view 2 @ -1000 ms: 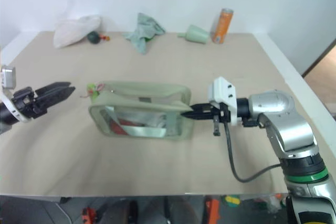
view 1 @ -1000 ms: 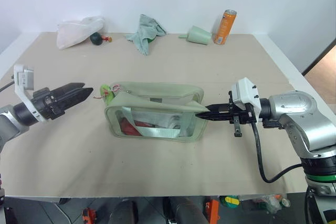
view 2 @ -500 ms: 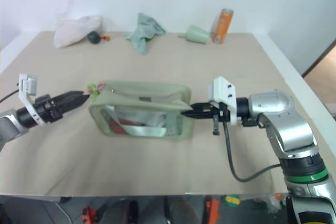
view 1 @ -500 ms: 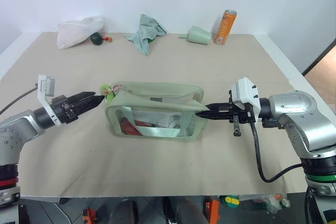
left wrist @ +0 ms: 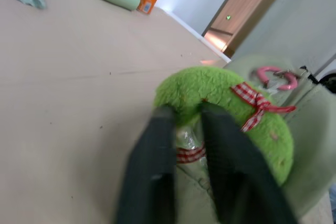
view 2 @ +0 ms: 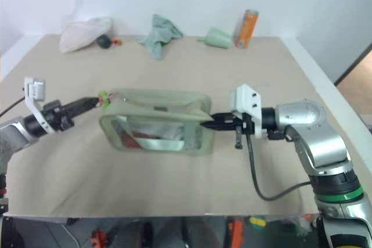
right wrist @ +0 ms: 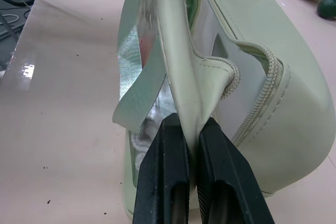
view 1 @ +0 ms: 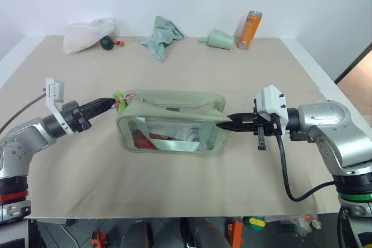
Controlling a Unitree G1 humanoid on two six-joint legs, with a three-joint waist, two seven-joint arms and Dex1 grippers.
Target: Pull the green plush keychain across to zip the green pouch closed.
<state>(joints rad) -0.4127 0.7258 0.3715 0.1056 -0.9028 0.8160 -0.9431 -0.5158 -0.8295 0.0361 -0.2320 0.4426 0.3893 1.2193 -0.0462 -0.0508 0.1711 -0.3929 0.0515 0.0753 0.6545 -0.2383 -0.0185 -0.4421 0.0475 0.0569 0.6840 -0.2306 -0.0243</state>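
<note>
Now pinching shut on the keychain (left wrist: pixel 226 108) at the pouch's (view 1: pixel 174 123) far-left corner, left gripper (view 1: pixel 110 104) having closed in; right gripper (right wrist: pixel 191 145) clamping the pouch's opposite end; soft, light, squashy fluff; gripping near its cord probably best.

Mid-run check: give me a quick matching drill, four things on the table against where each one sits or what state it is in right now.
Things:
1. green plush keychain
2. green pouch
3. orange can
4. teal cloth rag

Places or states:
A. standing upright at the table's far edge, beside the pale green cup
B. lying crumpled at the far edge, near the middle
C. pinched by the left gripper at the pouch's left end
D. right end clamped by the right gripper, top not yet zipped

Pairs: 1-C, 2-D, 3-A, 4-B
</note>
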